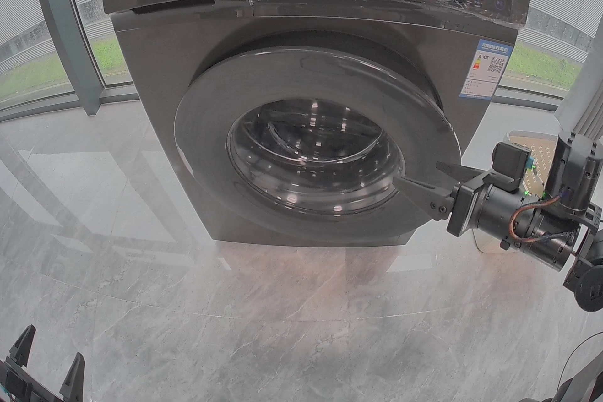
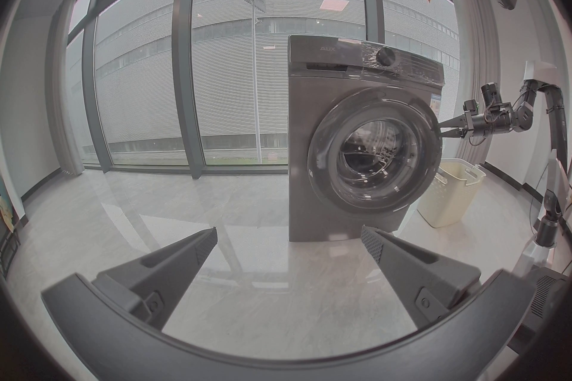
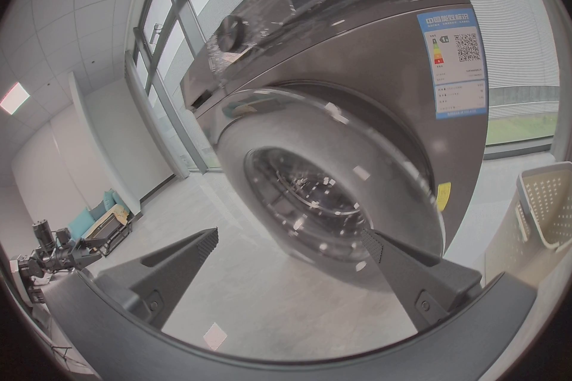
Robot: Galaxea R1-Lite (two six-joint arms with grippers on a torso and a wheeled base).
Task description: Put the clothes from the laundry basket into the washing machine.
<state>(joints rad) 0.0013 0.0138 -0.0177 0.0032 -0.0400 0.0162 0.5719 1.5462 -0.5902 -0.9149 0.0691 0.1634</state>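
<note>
A dark grey washing machine (image 1: 188,58) stands in front of me, its round glass door (image 1: 314,152) shut. My right gripper (image 1: 421,176) is open at the door's right rim, with one fingertip (image 1: 403,183) over the rim's edge and nothing held. In the left wrist view the right gripper (image 2: 445,128) sits level with the door's right side. A cream laundry basket (image 2: 450,191) stands on the floor to the right of the machine, partly behind the right arm (image 1: 534,152); its contents are hidden. My left gripper (image 1: 53,350) hangs open and empty, low at the near left.
Glossy grey tiled floor (image 1: 282,309) spreads in front of the machine. Tall windows with dark frames (image 2: 185,55) run behind and to the left. In the right wrist view, the basket (image 3: 545,209) is close by the machine's right side.
</note>
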